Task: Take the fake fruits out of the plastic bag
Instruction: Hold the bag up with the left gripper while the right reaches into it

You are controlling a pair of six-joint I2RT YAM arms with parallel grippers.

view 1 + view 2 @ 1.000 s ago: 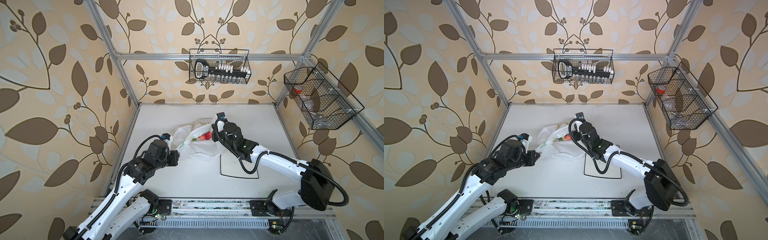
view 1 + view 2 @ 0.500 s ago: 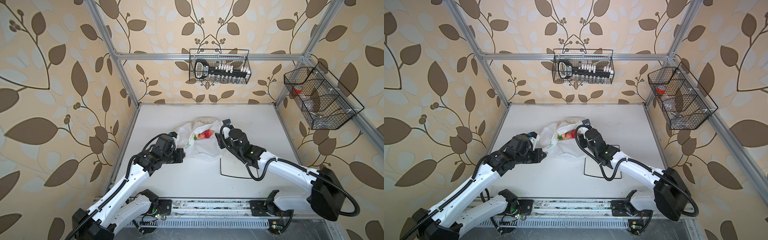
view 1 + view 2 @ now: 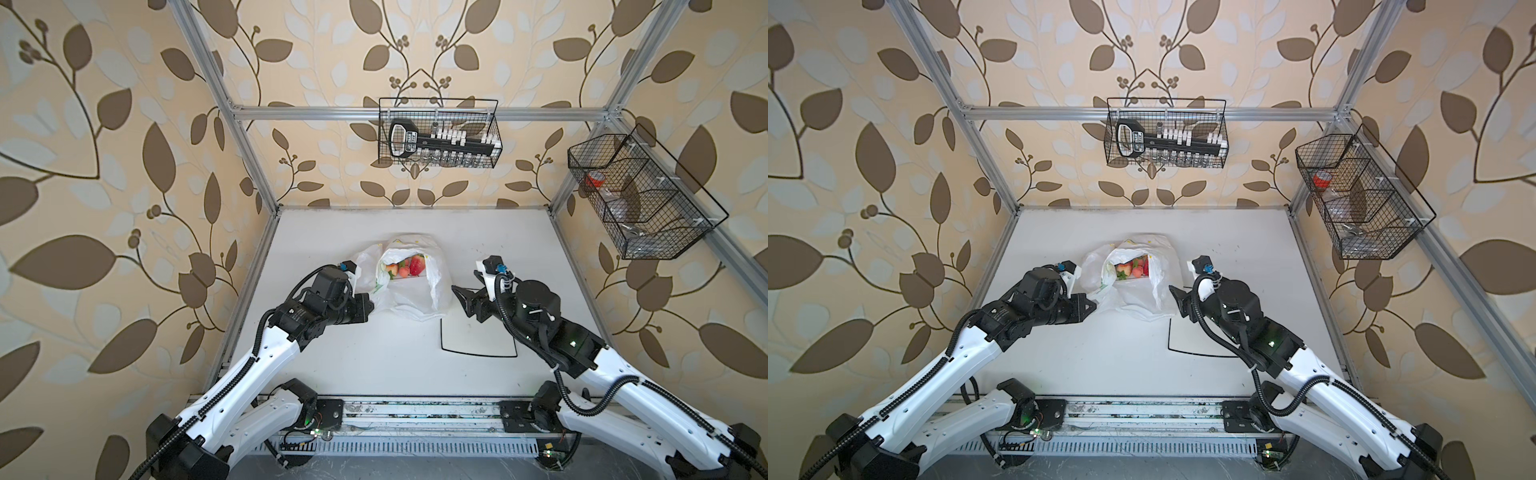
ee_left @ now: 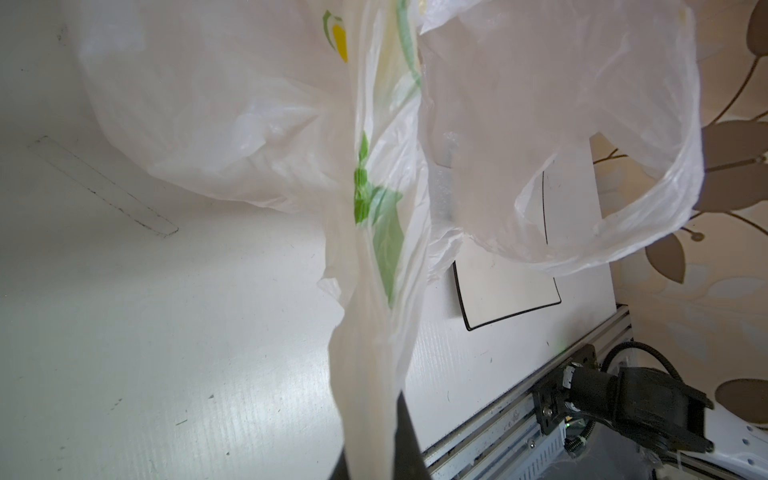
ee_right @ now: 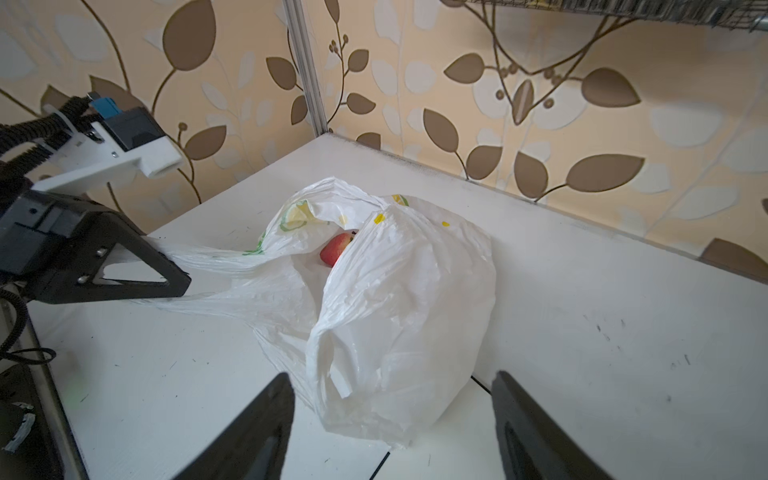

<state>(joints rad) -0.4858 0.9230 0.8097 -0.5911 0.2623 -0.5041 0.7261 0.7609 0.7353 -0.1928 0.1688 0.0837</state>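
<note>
You are looking at the fake fruits (image 3: 409, 266) lying inside the plastic bag (image 3: 415, 299), whose mouth is gaping upward, mid-bench (image 3: 374, 374). Your left fingers (image 5: 137, 274) are pinching a handle, holding it taut on the bag's left. Your right fingers (image 5: 257, 428) are hanging spread wide, gripping nothing, just beside the bag's right flank. The bag's near edge is overlapping a corner of the plate (image 3: 469, 338). Open bench is stretching behind and to the right of the bag.

Not really seeing any text I can actually read here. The black tool (image 3: 457, 144) sitting in the wire basket (image 3: 436, 99) is showing a white label (image 3: 409, 142) in both top views, but the print is coming out way too small.
</note>
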